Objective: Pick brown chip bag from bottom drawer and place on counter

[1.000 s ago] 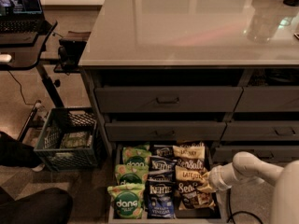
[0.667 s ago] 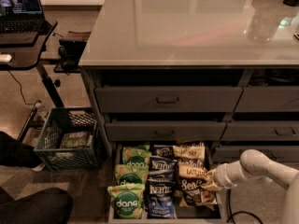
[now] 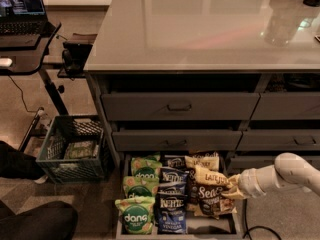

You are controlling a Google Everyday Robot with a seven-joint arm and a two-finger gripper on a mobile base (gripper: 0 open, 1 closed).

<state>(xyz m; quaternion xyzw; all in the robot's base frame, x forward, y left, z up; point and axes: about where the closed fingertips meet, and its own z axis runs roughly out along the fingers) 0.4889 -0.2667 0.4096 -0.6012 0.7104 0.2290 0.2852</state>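
Cream claw [image 3: 230, 191] at tan-topped brown chip bag [image 3: 207, 198].

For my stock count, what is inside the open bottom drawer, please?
Green dang bags, blue Kettle bags and the brown chip bag, with the gripper at its edge. Whatever lies beneath is covered.

The white arm [image 3: 295, 173] is reaching in from the right and rising over the bottom drawer [image 3: 207, 228]. The hand [image 3: 231, 191] is moving upward with it, holding the right edge of the brown chip bag [image 3: 207, 194], which is lifting up out of the drawer.
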